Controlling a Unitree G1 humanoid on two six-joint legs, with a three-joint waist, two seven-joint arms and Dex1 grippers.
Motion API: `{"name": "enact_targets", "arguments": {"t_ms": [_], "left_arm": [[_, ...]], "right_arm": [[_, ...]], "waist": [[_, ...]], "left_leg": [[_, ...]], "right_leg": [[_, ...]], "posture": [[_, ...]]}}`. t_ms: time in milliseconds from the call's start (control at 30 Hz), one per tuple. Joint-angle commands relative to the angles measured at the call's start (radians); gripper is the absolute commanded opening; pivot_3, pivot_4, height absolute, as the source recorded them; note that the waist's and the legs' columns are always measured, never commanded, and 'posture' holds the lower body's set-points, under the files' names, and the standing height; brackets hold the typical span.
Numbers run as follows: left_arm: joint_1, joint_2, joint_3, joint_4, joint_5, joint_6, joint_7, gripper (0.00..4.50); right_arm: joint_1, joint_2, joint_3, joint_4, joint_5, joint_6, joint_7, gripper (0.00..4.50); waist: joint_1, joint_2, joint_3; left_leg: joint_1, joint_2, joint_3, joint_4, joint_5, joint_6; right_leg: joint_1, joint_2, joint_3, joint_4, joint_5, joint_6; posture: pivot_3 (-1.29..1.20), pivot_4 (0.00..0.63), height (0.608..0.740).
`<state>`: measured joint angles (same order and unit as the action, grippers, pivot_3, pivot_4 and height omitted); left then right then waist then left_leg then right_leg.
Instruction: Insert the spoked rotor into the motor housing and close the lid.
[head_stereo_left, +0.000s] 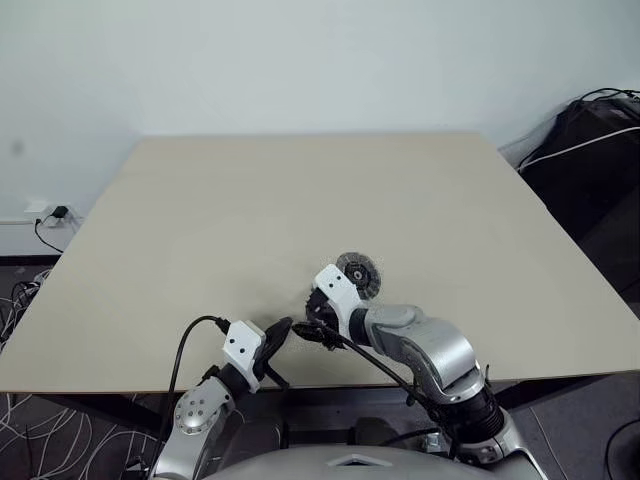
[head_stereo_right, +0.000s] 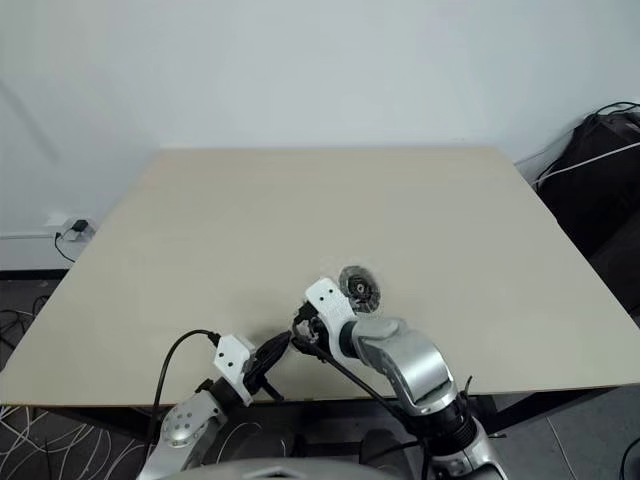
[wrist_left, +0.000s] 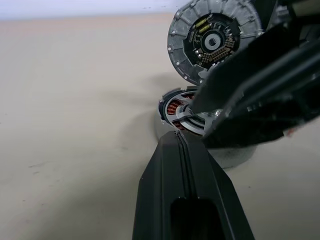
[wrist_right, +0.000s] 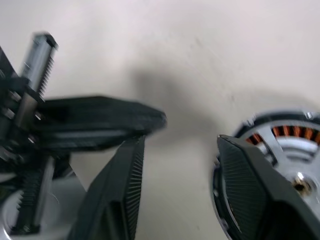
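- The motor housing (wrist_left: 182, 112) lies flat on the tabletop (head_stereo_left: 250, 210), near its front edge; I take it as my landmark. Its copper windings show around the rim.
- The spoked rotor (wrist_right: 287, 165) already sits in the motor housing, silver spokes crossing over the copper.
- The lid (wrist_left: 212, 40) is just beyond the motor housing, close beside it, tilted up so its dark inner face shows. I cannot tell whether it touches the housing.
- My right end effector (wrist_right: 180, 175) reaches down over the motor housing with its fingers spread apart; one finger (wrist_right: 255, 185) lies across the rotor's rim, the other (wrist_right: 120, 185) is off to the side over bare tabletop. It grasps nothing.
- My left end effector (wrist_left: 186, 165) is clenched, fingers pressed together and empty, pointing at the motor housing from just short of it.
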<state>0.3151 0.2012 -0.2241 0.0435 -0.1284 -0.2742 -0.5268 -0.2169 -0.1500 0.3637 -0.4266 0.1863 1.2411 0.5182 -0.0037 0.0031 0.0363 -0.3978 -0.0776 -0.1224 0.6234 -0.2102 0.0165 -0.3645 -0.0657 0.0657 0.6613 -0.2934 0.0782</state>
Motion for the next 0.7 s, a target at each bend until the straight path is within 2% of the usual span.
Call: {"name": "enact_targets", "arguments": {"t_ms": [33, 100, 267, 367, 567, 700], "left_arm": [[-0.013, -0.001, -0.002, 0.0, -0.002, -0.013, -0.01, 0.0], [-0.014, 0.001, -0.002, 0.002, -0.003, -0.014, -0.012, 0.0], [-0.017, 0.002, 0.001, 0.004, -0.004, -0.013, -0.016, 0.0], [-0.019, 0.001, 0.001, 0.008, -0.005, -0.014, -0.019, 0.0], [-0.022, -0.002, 0.001, 0.015, -0.004, -0.015, -0.023, 0.0], [-0.024, -0.003, -0.001, 0.018, -0.004, -0.015, -0.025, 0.0]], "right_arm": [[-0.044, -0.014, -0.016, -0.043, 0.026, -0.09, 0.003, 2.32], [-0.058, -0.072, 0.018, -0.054, 0.009, -0.17, 0.022, 2.32], [-0.073, -0.311, 0.165, -0.048, -0.101, -0.452, 0.123, 2.32], [-0.051, -0.445, 0.222, -0.045, -0.144, -0.638, 0.232, 2.32], [-0.055, -0.552, 0.258, 0.027, -0.224, -0.819, 0.329, 2.32], [-0.082, -0.561, 0.266, 0.083, -0.276, -0.89, 0.374, 2.32]], "waist": [[-0.004, 0.0, 0.0], [-0.007, 0.001, 0.0], [-0.007, 0.0, 0.0], [-0.006, 0.0, 0.0], [-0.006, -0.002, 0.001], [-0.004, -0.003, 0.002]], "left_leg": [[0.0, 0.0, 0.0, 0.0, 0.0, 0.0], [0.0, 0.0, 0.0, 0.0, 0.0, 0.0], [0.0, 0.0, 0.0, 0.0, 0.0, 0.0], [0.0, 0.0, 0.0, -0.001, 0.0, 0.0], [0.0, 0.0, 0.0, 0.001, 0.0, 0.0], [0.001, 0.0, 0.0, 0.003, 0.0, 0.0]], "right_leg": [[0.0, 0.0, 0.0, 0.0, 0.0, 0.0], [0.0, 0.0, 0.0, 0.0, 0.0, 0.0], [0.0, 0.0, -0.001, -0.001, 0.0, 0.0], [0.0, -0.002, -0.001, -0.001, 0.001, 0.002], [0.001, -0.003, -0.001, -0.001, 0.001, 0.002], [0.004, -0.004, -0.001, -0.001, 0.0, 0.001]], "posture": [[0.0, 0.0, 0.74], [0.0, 0.0, 0.74], [0.0, 0.0, 0.74], [0.0, 0.0, 0.74], [0.0, 0.0, 0.74], [0.0, 0.0, 0.74]]}}
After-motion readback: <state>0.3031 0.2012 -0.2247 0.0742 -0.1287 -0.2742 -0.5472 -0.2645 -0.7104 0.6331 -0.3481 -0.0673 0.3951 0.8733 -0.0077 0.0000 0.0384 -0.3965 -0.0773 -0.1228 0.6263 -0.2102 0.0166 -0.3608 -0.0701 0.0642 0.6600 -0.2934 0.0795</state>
